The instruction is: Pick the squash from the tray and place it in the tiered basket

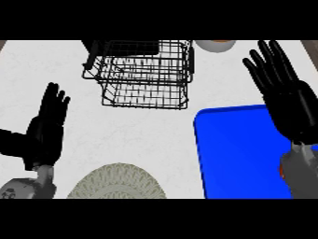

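Note:
The blue tray [233, 154] lies at the right of the white counter. My right hand [293, 100] is open, fingers straight, over the tray's far right part. A thin orange sliver [281, 171] peeks out beside my right forearm; the forearm hides the rest, so I cannot tell whether it is the squash. The black wire tiered basket [144, 74] stands at the far middle, left of my right hand, and looks empty. At the left my left hand [41, 133] rests open, fingers up, thumb out to the left.
A round pale woven mat [116, 184] lies at the near middle, between my forearms. A white and orange round thing [215, 45] shows at the far edge, right of the basket. Brown strips border the counter at both far corners.

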Controlling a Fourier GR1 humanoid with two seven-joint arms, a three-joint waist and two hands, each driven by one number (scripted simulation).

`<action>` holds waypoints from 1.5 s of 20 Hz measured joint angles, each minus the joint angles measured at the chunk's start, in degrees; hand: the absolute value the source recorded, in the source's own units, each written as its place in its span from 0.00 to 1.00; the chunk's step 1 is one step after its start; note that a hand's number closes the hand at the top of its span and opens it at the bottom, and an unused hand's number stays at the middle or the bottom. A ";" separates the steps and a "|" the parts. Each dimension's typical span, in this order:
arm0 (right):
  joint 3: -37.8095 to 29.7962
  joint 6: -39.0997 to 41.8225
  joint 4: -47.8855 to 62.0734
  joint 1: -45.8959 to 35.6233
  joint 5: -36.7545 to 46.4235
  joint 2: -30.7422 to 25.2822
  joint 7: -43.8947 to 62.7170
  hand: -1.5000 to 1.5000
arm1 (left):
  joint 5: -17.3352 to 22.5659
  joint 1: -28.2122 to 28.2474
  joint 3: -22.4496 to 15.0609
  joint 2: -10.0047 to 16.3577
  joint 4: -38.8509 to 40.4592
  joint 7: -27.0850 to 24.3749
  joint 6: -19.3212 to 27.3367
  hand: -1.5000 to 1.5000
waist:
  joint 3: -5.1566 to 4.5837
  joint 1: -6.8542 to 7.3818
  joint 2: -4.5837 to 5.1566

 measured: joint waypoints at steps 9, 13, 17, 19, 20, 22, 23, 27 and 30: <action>-21.77 -18.74 3.88 13.79 15.21 -11.28 -0.95 0.00 | -3.55 8.16 -0.96 3.22 5.77 0.63 0.78 0.50 | -0.64 -7.44 -1.73; -32.77 -31.12 3.98 20.14 16.72 -7.06 -3.92 0.00 | -4.39 11.48 -2.47 3.13 7.59 -0.40 0.05 0.50 | -0.56 -7.23 -2.55; -36.22 -35.48 -4.92 30.37 17.40 0.75 -7.76 0.00 | -5.46 12.14 -4.22 2.62 9.67 -2.53 -2.11 0.50 | -0.61 -3.88 -2.73; -35.44 -35.61 -10.65 36.32 19.19 2.82 -4.70 0.00 | -6.07 11.82 -4.79 2.41 10.08 -2.79 -2.51 0.50 | -0.67 -2.67 -2.70; -34.77 -34.75 -12.72 39.22 20.01 3.02 -2.51 0.00 | -6.42 11.47 -5.21 2.18 10.32 -2.68 -2.54 0.50 | -0.71 -2.32 -2.65; -32.46 -32.31 -15.29 44.09 22.17 2.72 1.84 0.00 | -7.01 10.90 -5.78 1.44 11.11 -3.23 -2.49 0.50 | -0.78 -1.56 -2.47; -31.09 -31.02 -16.39 46.32 23.42 2.36 4.23 0.00 | -7.40 11.15 -6.25 1.18 11.20 -3.61 -2.46 0.50 | -0.81 -1.05 -2.38; -26.94 -26.00 -23.00 54.67 29.53 -1.18 14.52 0.00 | -7.91 10.34 -6.92 0.68 11.95 -4.15 -3.10 0.50 | -0.91 0.16 -2.02; -24.26 -23.38 -27.17 58.80 35.81 -3.94 22.77 0.00 | -7.75 9.21 -6.48 1.26 12.03 -3.61 -3.94 0.50 | -0.90 1.17 -1.82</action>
